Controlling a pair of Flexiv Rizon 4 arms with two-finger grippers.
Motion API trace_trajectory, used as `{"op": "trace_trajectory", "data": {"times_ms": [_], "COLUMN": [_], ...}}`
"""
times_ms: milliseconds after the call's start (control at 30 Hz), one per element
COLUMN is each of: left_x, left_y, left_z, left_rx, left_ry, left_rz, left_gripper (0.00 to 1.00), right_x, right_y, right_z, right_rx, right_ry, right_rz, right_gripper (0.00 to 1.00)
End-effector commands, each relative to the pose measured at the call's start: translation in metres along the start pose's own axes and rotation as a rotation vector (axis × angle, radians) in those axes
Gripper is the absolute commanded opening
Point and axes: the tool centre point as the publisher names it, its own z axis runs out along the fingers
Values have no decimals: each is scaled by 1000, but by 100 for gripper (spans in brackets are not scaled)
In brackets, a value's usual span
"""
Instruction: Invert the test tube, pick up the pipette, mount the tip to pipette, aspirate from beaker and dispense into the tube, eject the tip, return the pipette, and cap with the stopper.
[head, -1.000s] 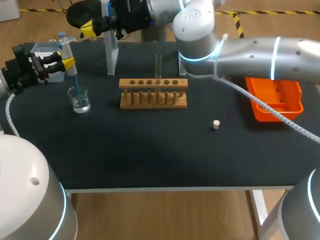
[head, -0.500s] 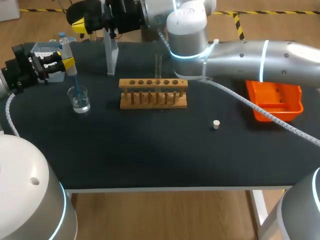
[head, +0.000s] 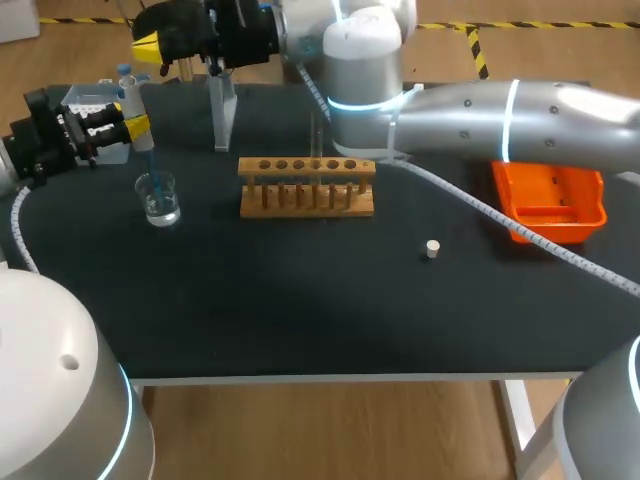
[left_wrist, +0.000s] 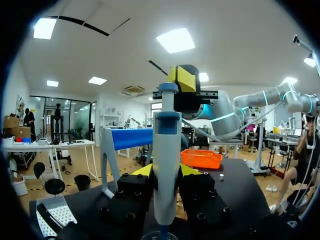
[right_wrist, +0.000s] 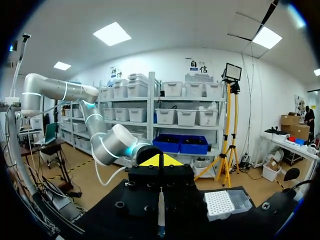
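My left gripper (head: 133, 124) is shut on the grey-and-blue pipette (head: 129, 102), held upright; its blue tip dips into the glass beaker (head: 159, 198). In the left wrist view the pipette (left_wrist: 166, 165) stands between the yellow fingertips (left_wrist: 144, 171). My right gripper (head: 150, 46) hangs shut just above the pipette's top, coming in across the table's back; it shows as (left_wrist: 182, 80) over the plunger. Its joined tips (right_wrist: 160, 160) point level to the left, over the pipette (right_wrist: 160, 207). A clear test tube (head: 316, 130) stands in the wooden rack (head: 307, 186). The small white stopper (head: 432, 249) lies on the mat.
A tip box (head: 88, 101) sits at the far left, behind my left gripper. The pipette stand (head: 222, 112) rises behind the rack. An orange bin (head: 550, 196) sits at the right. My right arm spans the back of the table above the rack.
My right gripper has swung left along the table's back until it is over the pipette. The left gripper, pipette and beaker have not moved.
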Motion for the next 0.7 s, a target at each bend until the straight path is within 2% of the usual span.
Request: {"op": "trace_trajectory", "data": {"times_ms": [33,700], "left_x": [-1,-1], "left_y": [1,1], "left_z": [-1,-1], "left_rx": [4,4], "left_ry": [6,6], "left_rz": [1,1], "left_gripper": [0,0], "right_x": [-10,-19], "right_y": [-2,-7], "right_z": [11,29], "right_rx": [-4,-7], "right_ry": [21,55], "right_rz": [-1,35], "right_gripper": [0,0]}}
